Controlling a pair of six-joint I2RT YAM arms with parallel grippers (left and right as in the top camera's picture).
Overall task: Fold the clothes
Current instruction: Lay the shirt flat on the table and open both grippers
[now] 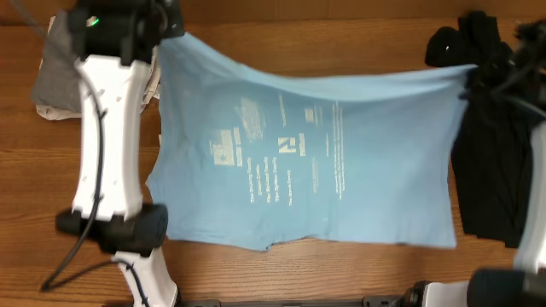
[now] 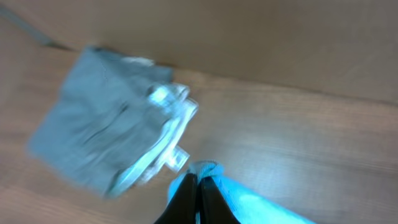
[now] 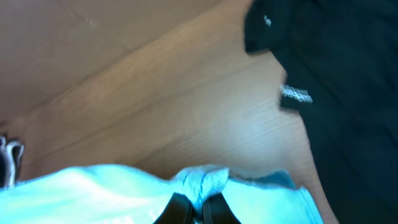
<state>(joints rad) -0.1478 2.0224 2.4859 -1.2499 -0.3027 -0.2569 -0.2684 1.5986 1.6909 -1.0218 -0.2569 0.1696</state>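
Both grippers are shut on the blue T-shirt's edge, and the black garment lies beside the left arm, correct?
No: the black garment lies beside the right arm, as the overhead view shows. The left gripper and right gripper are indeed shut on the blue T-shirt.

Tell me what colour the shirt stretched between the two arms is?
The T-shirt is light sky-blue with white print, clearest in the overhead view.

Sky-blue T-shirt [image 1: 307, 162] with white print; black garment [image 1: 490, 162]; grey cloth [image 2: 106, 130].
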